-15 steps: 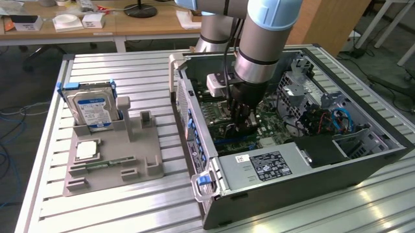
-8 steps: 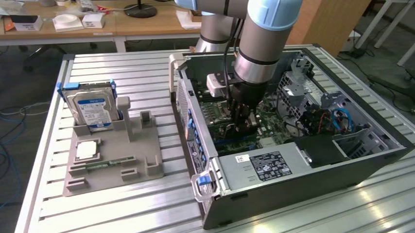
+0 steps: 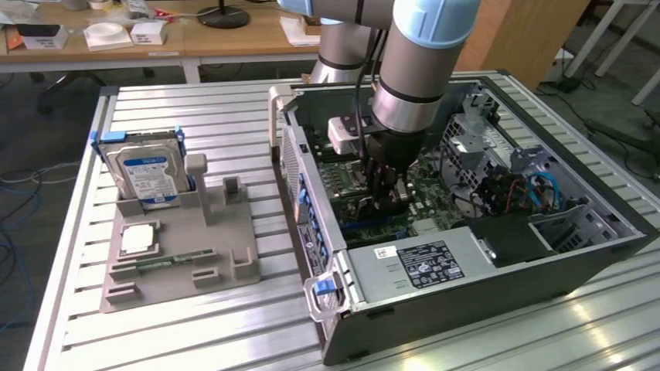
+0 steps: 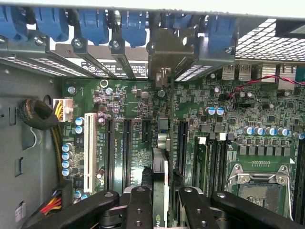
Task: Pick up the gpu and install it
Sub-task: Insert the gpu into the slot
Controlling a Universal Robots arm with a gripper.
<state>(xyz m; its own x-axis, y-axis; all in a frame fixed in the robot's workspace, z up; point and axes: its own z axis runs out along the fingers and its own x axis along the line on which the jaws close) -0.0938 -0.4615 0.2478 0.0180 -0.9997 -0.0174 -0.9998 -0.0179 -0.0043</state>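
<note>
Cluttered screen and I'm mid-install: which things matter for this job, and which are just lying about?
In the job: gripper, gpu clamped in it, computer case, motherboard.
Lying about: hard drive, memory stick, grey parts tray.

We see a worktop (image 3: 206, 116) of ribbed, pale metal slats that catch bright glare near the exterior view's lower right. Behind it stands a wooden desk (image 3: 206, 42) carrying small white boxes (image 3: 129, 33) and a black round lamp base (image 3: 224, 15). A wooden panel (image 3: 521, 35) rises at the exterior view's upper right. The floor (image 3: 31, 139) is grey, with blue cables (image 3: 15, 239) lying along the exterior view's left and more cables (image 3: 619, 116) at its right.
</note>
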